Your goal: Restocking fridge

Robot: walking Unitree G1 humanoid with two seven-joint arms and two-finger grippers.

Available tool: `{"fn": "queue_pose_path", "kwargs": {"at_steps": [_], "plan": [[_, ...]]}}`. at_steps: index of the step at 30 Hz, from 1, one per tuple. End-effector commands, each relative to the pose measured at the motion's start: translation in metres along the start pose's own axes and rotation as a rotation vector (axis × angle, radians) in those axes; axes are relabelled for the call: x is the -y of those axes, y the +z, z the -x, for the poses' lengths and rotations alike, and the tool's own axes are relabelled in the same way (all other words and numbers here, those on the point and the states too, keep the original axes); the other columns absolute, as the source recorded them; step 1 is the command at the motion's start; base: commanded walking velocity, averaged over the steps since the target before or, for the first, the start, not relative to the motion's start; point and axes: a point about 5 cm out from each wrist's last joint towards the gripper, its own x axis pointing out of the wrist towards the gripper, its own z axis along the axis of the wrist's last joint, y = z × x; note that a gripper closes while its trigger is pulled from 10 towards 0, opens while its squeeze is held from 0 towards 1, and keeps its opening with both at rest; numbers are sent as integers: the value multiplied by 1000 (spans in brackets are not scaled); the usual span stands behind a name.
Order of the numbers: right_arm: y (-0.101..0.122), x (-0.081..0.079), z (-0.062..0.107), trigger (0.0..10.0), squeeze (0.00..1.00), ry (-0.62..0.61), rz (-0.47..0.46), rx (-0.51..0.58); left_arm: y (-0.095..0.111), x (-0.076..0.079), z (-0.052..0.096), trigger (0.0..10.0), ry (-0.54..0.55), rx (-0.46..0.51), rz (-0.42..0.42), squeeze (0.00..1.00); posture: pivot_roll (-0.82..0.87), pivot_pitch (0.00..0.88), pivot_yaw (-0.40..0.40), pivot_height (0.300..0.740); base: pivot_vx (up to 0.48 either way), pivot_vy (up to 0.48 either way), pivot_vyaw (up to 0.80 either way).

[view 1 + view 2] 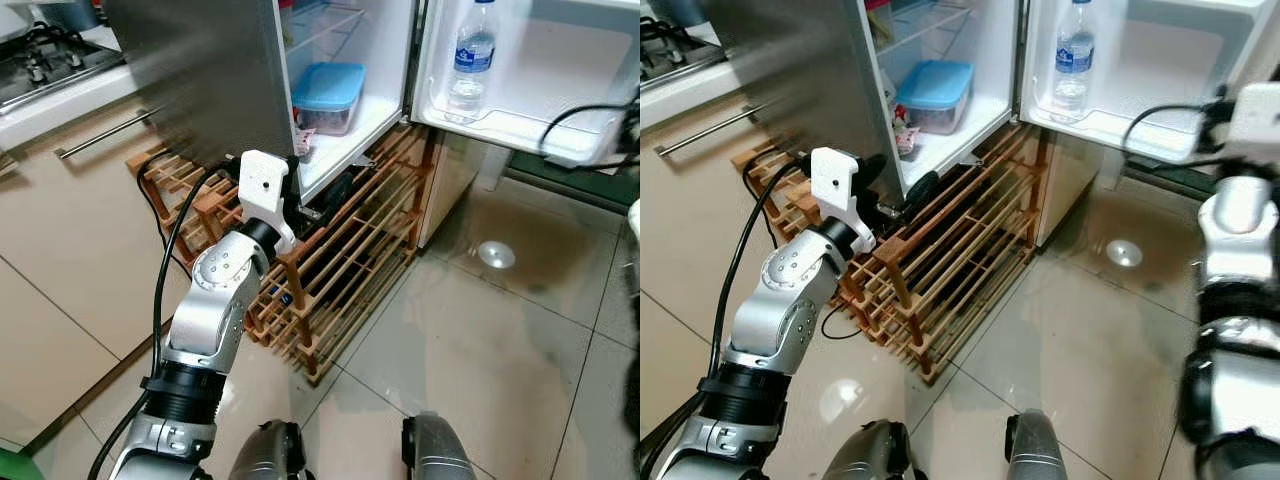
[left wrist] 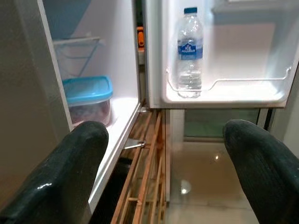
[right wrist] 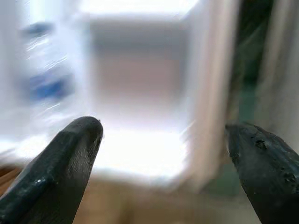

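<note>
The fridge [image 1: 345, 120] stands open in the upper middle of the head views, raised on a wooden rack [image 1: 350, 260], with its door [image 1: 560, 90] swung out to the upper right. A blue-lidded box [image 1: 327, 95] sits on the bottom shelf, and a water bottle [image 1: 470, 62] stands upright in the door shelf. The left gripper [image 2: 163, 154] is down at the lower front edge of the fridge, above the rack, with its two fingers spread wide and nothing between them. The right gripper [image 3: 163, 154], at the right edge of the frame near the door, is likewise released and empty, though its wrist view is blurred and shows little beyond the pale door shelf. Neither hand carries anything to put away, so the step in hand looks like either steadying the door or turning to fetch stock. To do it well, the left arm should stay clear of the rack slats and the black cable [image 1: 165, 250] trailing by its wrist, and the door should be left fully open so both shelves can be reached. New items would fit best beside the box or next to the bottle, set down upright.
</note>
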Motion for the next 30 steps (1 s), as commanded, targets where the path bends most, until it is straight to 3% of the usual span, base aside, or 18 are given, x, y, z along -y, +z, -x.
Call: {"fn": "queue_pose_path", "kwargs": {"at_steps": [1, 4, 10, 16, 25, 30], "plan": [[3, -4, 0, 10000, 0, 27, -40, -7, -2, -4, 1, 10000, 12, -17, -16, 0, -136, 0, 115, 672, 0, 0, 0], [-22, -34, 29, 10000, 0, 111, -121, -86, -9, -5, 1, 10000, 32, -47, -26, 0, -151, 0, 114, 672, 246, -201, 448], [-36, -56, 49, 10000, 0, 185, -168, -150, -12, -6, -5, 10000, 70, -56, -34, 0, -159, 0, 102, 672, 372, -299, 635], [-31, -60, 48, 10000, 0, 233, -157, -156, -12, -6, -3, 10000, 68, -44, -14, 0, -152, 0, 86, 672, 371, -301, 574], [-24, -60, 47, 10000, 0, 256, -126, -135, -6, 6, -2, 10000, -7, 26, 14, 0, -147, 0, 72, 672, 371, -300, 538], [-24, -62, 50, 10000, 0, 267, -104, -147, -5, 2, 0, 10000, 16, 21, 9, 0, -147, 0, 72, 672, 0, 0, 0]]}}
